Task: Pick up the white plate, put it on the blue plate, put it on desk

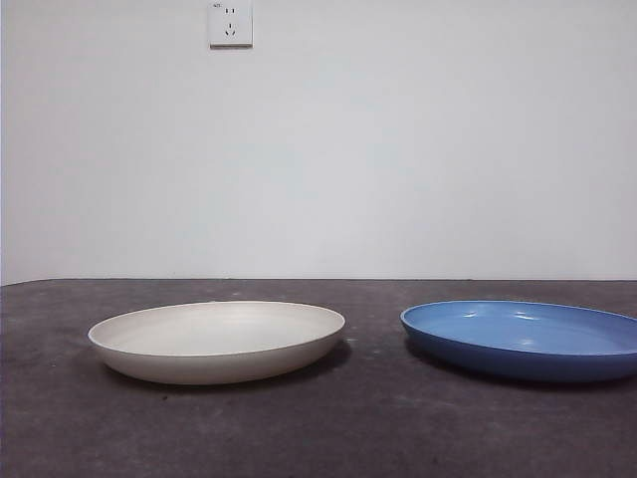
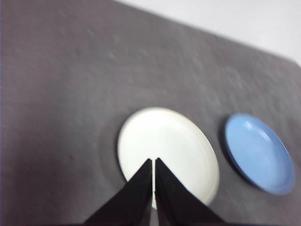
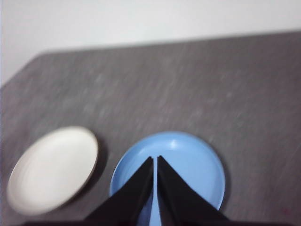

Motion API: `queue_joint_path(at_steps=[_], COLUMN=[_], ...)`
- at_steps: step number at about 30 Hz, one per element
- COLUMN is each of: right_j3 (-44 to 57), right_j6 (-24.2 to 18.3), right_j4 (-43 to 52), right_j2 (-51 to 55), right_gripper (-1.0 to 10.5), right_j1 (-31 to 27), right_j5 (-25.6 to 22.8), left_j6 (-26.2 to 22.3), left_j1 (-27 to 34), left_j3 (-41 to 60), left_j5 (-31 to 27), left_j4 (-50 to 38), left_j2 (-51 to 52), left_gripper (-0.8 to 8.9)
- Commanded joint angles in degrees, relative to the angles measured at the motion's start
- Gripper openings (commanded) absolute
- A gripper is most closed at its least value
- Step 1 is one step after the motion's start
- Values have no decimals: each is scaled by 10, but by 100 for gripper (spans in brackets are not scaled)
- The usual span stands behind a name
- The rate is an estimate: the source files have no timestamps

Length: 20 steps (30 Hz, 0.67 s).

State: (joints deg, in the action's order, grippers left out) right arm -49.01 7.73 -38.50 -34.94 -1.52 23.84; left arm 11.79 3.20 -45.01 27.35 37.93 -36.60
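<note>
The white plate (image 1: 217, 339) lies on the desk (image 1: 318, 438) at the left, and the blue plate (image 1: 525, 339) lies apart from it at the right. Neither gripper shows in the front view. In the left wrist view my left gripper (image 2: 154, 160) is shut and empty, high above the white plate (image 2: 174, 146), with the blue plate (image 2: 258, 153) beside it. In the right wrist view my right gripper (image 3: 154, 158) is shut and empty, high above the blue plate (image 3: 188, 165), with the white plate (image 3: 51, 169) beside it.
A white wall with a socket (image 1: 230, 23) stands behind the desk. A gap of bare desk (image 1: 373, 349) separates the two plates.
</note>
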Motion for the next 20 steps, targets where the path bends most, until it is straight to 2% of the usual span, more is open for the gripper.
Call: queue_joint_path(at_steps=[1, 6, 9, 17, 20], right_j3=[-49, -94, -100, -100, -100], right_j6=[-57, -101, -119, -131, -126], right_j4=[-55, -136, -170, -203, -203], right_j2=[-49, -111, -133, -151, -151], right_gripper=[8, 8, 8, 8, 35], right_j1=[3, 19, 30, 54, 55], right_j5=[22, 27, 30, 30, 30], left_j6=[-56, -112, -129, -133, -128], left_j1=[-7, -37, -60, -91, -92], left_j3=[-43, -98, -110, -111, -111], left_j5=[23, 30, 30, 30, 29], left_j4=[36, 125, 147, 153, 152], left_j2=[-43, -109, -128, -132, -132], left_gripper=[10, 10, 9, 11, 101])
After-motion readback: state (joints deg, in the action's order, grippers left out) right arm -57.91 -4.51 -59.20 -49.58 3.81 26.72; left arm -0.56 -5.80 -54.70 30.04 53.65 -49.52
